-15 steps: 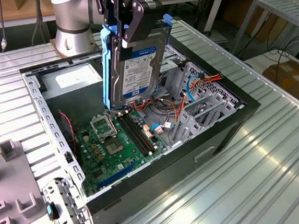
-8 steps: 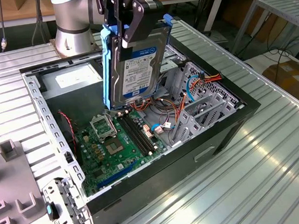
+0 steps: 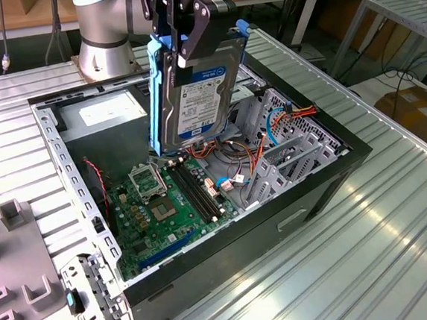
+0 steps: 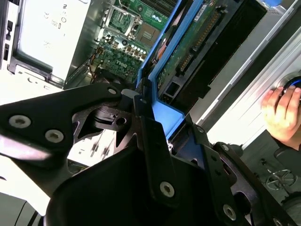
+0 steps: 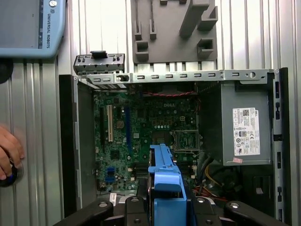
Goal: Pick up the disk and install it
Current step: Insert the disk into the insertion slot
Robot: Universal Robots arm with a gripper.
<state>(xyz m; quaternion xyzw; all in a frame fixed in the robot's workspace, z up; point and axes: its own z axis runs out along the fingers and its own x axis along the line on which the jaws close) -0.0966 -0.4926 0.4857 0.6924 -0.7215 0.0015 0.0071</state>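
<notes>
The disk, silver with a white label and blue side rails, hangs upright over the open computer case, its lower edge just above the motherboard. My gripper is shut on its upper end, with black fingers pressed against both faces. In the second wrist view the disk's green circuit side and blue rail run away from the gripper. The first wrist view looks straight down on the blue rail over the motherboard.
The grey power-supply box fills the case's far corner, also seen in the first wrist view. A metal drive cage with orange and blue cables sits at the exterior view's right. A person's hand rests on the ribbed table. A grey fixture block stands beside the case.
</notes>
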